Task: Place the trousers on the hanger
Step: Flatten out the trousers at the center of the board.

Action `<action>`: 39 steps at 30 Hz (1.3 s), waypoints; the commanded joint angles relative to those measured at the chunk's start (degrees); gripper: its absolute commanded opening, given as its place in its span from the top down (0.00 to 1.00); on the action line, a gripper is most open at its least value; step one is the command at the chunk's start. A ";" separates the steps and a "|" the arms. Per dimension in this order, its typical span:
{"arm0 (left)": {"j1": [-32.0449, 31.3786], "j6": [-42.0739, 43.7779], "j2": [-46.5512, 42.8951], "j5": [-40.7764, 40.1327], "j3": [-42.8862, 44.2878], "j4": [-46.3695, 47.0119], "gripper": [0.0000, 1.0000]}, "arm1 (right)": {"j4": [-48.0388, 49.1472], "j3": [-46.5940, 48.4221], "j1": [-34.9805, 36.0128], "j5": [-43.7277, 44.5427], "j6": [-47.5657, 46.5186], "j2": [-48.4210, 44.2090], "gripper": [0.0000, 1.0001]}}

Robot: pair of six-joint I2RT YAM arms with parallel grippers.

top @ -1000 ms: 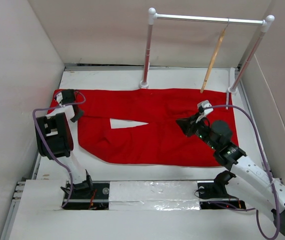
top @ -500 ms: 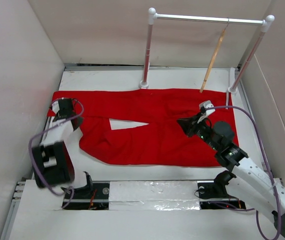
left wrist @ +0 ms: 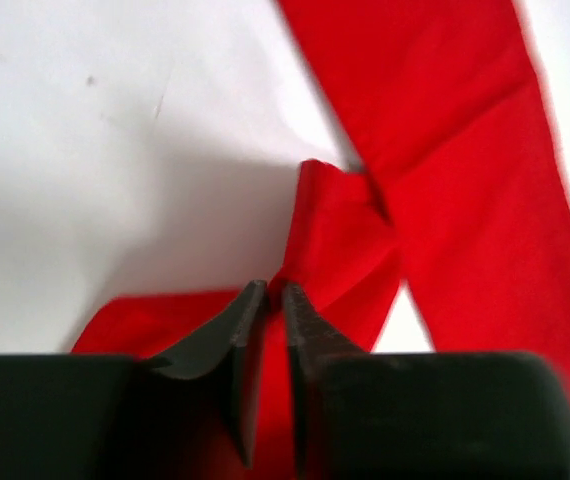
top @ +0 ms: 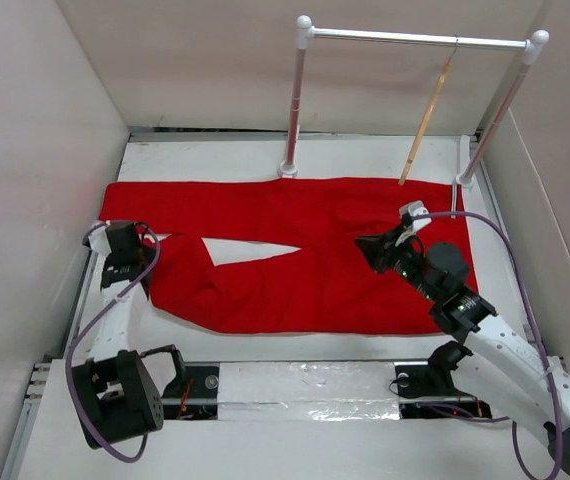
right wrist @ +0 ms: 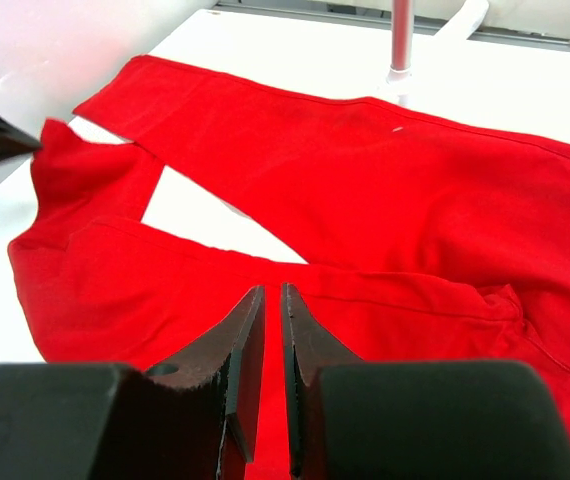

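Where the trousers (top: pixel 315 285) reach the desk's (top: pixel 365 155) left edge, the left gripper (left wrist: pixel 273 292) pinches one leg. Right gripper (right wrist: pixel 272 290): jaws nearly together, grip unclear

Overhead view plus two wrist close-ups.
Top looks down from behind; wrists skim low; all share the trousers (top: pixel 305 260).

White table (top: pixel 365 155) under trousers (top: pixel 295 270) (rail (top: pixel 295 100) too)

Nearly closed jaws pinch the red trousers (right wrist: pixel 385 200), spread on the white table (right wrist: pixel 525 90) by a rail post (right wrist: pixel 401 30)
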 commanded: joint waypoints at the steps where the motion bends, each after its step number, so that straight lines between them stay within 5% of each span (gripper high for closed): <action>1: 0.06 -2.93 1.00 1.40 -2.99 2.69 0.85 | 0.39 2.80 0.59 1.48 -1.11 -0.55 0.82; 3: 0.06 -3.55 1.18 1.57 -3.70 4.87 0.53 | 0.39 2.97 0.59 1.31 -1.11 -0.28 0.82; 5: 0.06 -3.99 1.53 1.49 -3.53 5.85 0.37 | 0.39 2.97 0.59 1.31 -1.19 0.24 0.82; 12: 1.11 -4.16 7.05 -4.92 1.74 4.81 0.33 | 0.39 3.24 0.59 0.87 -1.55 1.56 0.82; 16: 3.58 -4.17 9.43 -2.03 2.18 7.70 0.34 | 0.65 3.15 0.59 0.69 -1.63 2.35 0.82; 19: 3.58 -1.97 12.07 -1.15 3.76 7.70 0.40 | 1.09 3.06 0.59 0.43 -1.64 3.32 0.82; 22: 3.58 -1.18 12.95 0.87 3.33 10.42 0.64 | 1.35 3.15 0.59 0.52 -1.72 4.29 0.82; 23: 3.58 -1.18 12.95 1.48 3.16 10.95 0.86 | 1.27 3.24 0.59 0.52 -1.64 4.38 0.82; 25: 3.58 -0.92 12.60 2.36 3.50 11.31 1.00 | 0.83 3.24 0.59 1.04 -1.46 4.03 0.82; 30: 3.58 0.75 5.69 3.07 7.19 7.97 1.00 | -7.24 2.63 1.11 6.64 -1.55 0.34 0.70; 35: 3.58 3.91 -5.48 3.51 11.59 3.75 1.00 | -14.72 -1.67 -1.42 17.29 1.17 -5.01 0.41; 39: 2.97 6.55 -15.59 5.97 13.00 2.17 1.00 | -15.43 -3.53 -7.48 18.18 3.63 -3.02 0.41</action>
